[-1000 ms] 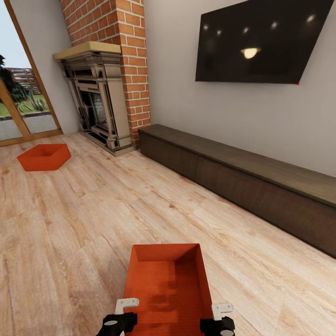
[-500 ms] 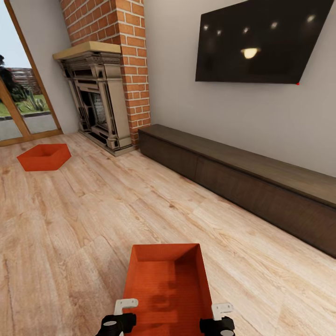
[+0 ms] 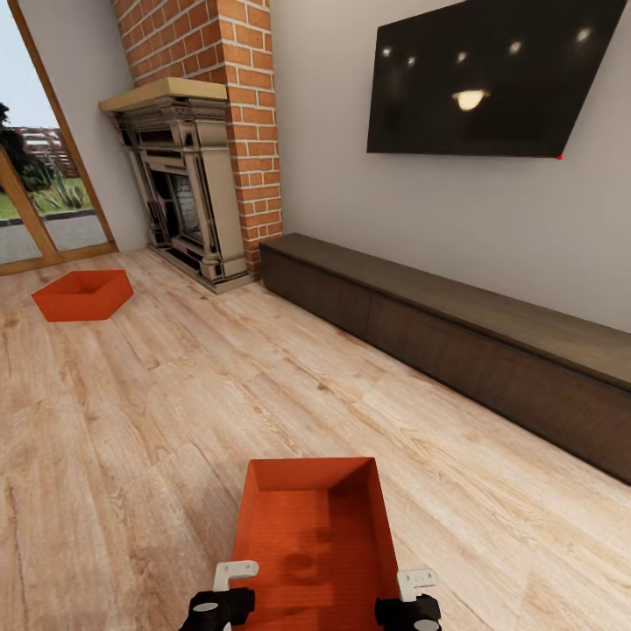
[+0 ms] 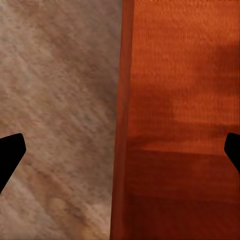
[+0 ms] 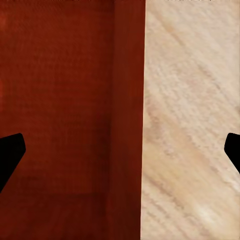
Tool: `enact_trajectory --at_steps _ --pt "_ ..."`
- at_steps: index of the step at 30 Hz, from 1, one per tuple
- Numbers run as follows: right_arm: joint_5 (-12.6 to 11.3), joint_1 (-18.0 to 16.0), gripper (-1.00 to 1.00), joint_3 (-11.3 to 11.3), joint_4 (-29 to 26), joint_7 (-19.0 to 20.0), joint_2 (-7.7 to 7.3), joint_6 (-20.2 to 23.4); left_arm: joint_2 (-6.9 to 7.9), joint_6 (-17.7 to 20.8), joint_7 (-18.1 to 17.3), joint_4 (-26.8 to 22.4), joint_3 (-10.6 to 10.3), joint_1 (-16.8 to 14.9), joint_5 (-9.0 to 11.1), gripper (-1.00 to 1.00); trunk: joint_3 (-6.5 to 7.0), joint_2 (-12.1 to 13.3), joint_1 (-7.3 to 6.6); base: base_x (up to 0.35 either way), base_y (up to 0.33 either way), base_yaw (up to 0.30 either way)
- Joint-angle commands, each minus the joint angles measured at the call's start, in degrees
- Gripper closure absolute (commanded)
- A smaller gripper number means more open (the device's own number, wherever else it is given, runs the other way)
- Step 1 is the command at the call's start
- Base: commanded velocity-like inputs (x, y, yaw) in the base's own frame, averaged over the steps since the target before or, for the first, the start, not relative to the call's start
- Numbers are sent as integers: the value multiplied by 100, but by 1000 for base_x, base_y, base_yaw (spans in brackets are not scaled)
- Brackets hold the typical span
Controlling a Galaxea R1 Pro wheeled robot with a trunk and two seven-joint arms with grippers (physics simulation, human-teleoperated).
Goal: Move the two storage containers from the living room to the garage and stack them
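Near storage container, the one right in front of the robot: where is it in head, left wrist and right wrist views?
Head view: near storage container sits bottom centre, between both grippers.
Left wrist view: its wall runs down the middle, interior to the right.
Right wrist view: its wall runs down the middle, interior to the left.
Shared landmark: light wood-plank floor beside the bin.

Light wood-plank floor (image 3: 158, 412) spans the room. Red-brick chimney (image 3: 232, 96) with grey stone fireplace (image 3: 180, 184) at 11 o'clock; black wall-mounted television (image 3: 491, 79) on the pale wall at 1 o'clock, long dark-brown low cabinet (image 3: 456, 342) beneath; wood-framed glazed door (image 3: 35, 175) at 10 o'clock, admitting daylight.
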Motion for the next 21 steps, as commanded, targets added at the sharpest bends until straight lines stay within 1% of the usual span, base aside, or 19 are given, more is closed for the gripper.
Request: enact_trajectory --at_steps 1,2,3,4,21 --pt "-56 -4 -100 49 -1 -32 -2 -13 -3 33 15 -12 7 0 0 -100 -5 -2 -1 0 0 0" --pt "-56 -4 -100 49 -1 -32 -2 -14 -3 33 15 -13 7 0 0 -100 -5 -2 -1 0 0 0" --pt "-56 -4 100 49 -1 -32 -2 -16 -3 33 15 -13 7 0 0 -100 -5 -2 -1 0 0 0" --pt "-56 -4 100 49 -1 -37 -2 -17 -2 33 15 -13 7 0 0 100 -5 -2 -1 0 0 0" --pt "-82 -4 100 49 -1 -34 -2 -9 -9 33 3 -13 7 0 0 100 -5 -2 -1 0 0 0"
